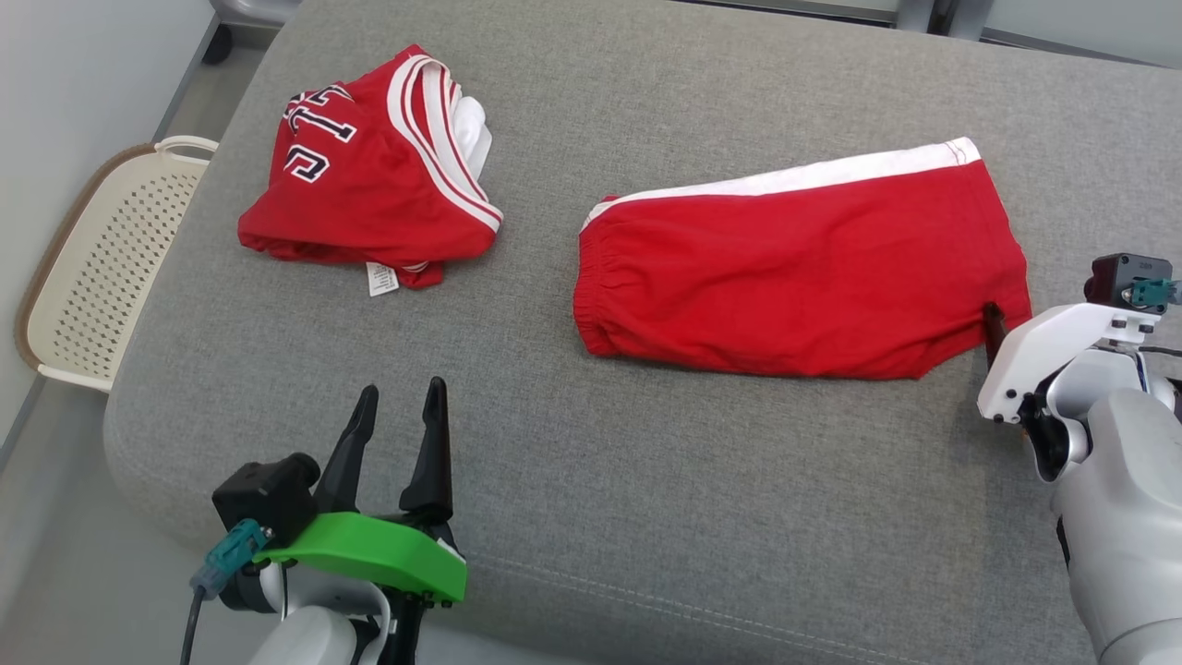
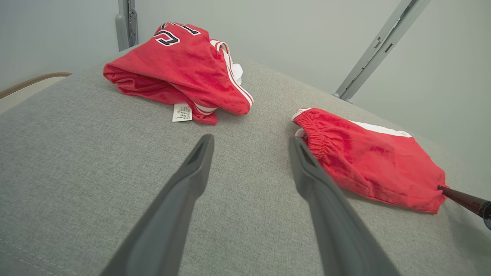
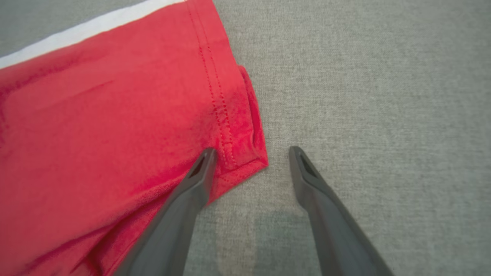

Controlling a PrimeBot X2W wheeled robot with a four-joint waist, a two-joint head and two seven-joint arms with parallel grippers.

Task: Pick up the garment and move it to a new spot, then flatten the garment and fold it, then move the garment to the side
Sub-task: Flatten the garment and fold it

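A wide grey cushioned surface (image 1: 646, 480) holds two garments, well apart. To the robot's right, a pair of red shorts (image 1: 794, 268) with a white side stripe lies flat, waistband toward the middle. It looks doubled over lengthwise, one leg on the other. To the far left sits a red jersey (image 1: 369, 175) with navy lettering, rumpled in a loose heap. A pale perforated basket (image 1: 102, 259) stands beside the left edge.

The right gripper (image 3: 252, 153) is at the shorts' near hem corner with its fingers spread. One is over the hem and the other over bare cushion, pinching nothing. The left gripper (image 1: 400, 392) hovers at the near edge, fingers also spread and empty.

Flattening and a first fold appear done. What is probably left is a further fold, then moving the shorts aside.
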